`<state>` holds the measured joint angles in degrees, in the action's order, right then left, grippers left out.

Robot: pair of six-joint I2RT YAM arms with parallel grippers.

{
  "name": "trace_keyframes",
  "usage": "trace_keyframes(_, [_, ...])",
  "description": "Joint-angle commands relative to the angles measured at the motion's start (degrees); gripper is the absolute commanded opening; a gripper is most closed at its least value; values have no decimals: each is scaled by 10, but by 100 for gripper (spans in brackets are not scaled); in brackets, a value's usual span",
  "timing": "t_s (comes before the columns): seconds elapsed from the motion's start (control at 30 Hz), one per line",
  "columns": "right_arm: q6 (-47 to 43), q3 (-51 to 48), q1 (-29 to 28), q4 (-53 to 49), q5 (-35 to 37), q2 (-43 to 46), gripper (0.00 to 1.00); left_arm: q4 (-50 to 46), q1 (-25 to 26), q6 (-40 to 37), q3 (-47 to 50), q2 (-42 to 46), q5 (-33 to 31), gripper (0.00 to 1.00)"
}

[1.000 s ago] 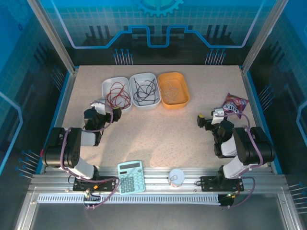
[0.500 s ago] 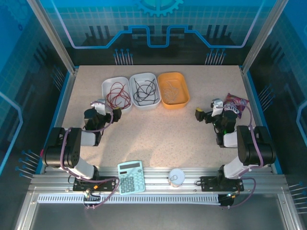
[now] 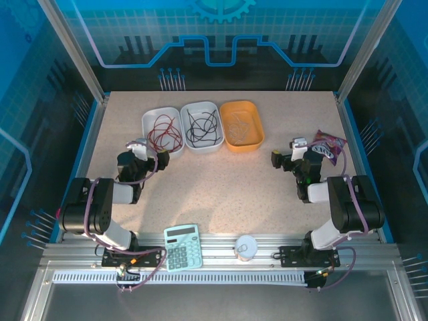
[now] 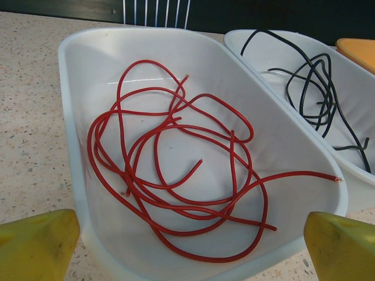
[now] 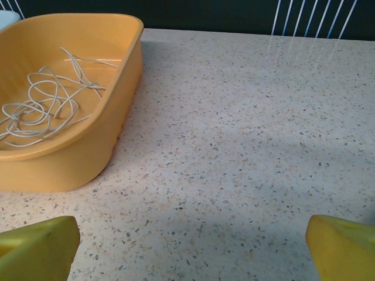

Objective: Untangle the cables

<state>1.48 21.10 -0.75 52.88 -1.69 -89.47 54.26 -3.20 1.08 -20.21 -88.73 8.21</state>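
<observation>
Red cables (image 3: 164,133) lie looped in the left white tray (image 3: 148,119), black cables (image 3: 202,128) in the middle white tray (image 3: 190,107), and pale cables (image 3: 239,127) in the orange tray (image 3: 249,104). The left gripper (image 3: 150,151), jaws spread wide and empty, sits just beside the red cables' tray. The right gripper (image 3: 287,152), likewise parted, stands apart from the orange tray on the speckled table (image 3: 221,187).

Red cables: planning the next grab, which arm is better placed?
Left, likely. The left pincer, open, faces the tray of red cables; the right pincer faces bare table beside the orange tray.
</observation>
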Motion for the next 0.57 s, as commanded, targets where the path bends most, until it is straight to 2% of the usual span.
trace_keyframes(0.0, [-6,11,-7,-6,16,12,100,0,-1,-6,-9,-1,-7,99])
trace_keyframes(0.53, [-6,11,-8,-6,17,12,100,-8,7,-11,-14,0,-23,99])
